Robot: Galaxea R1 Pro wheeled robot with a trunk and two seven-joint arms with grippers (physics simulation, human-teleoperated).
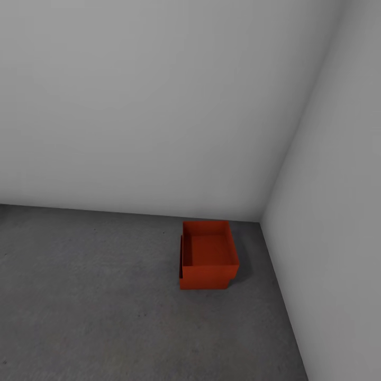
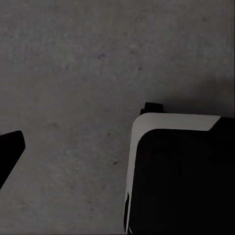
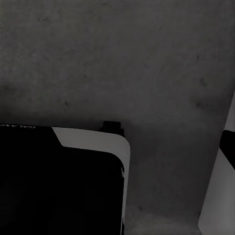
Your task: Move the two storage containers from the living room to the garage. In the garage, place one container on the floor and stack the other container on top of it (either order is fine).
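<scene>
You had both bins [image 1: 207,255] stacked, one sitting in the other, lower right of the frame on the garage floor [image 1: 95,301] by the wall corner [image 1: 260,219]. Job looked finished to me. Jaws' state: I couldn't tell.

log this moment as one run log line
place: garage corner | storage containers: stacked, upper one offset right of lower | support: floor | near: white wall | grippers: partly in view
</scene>
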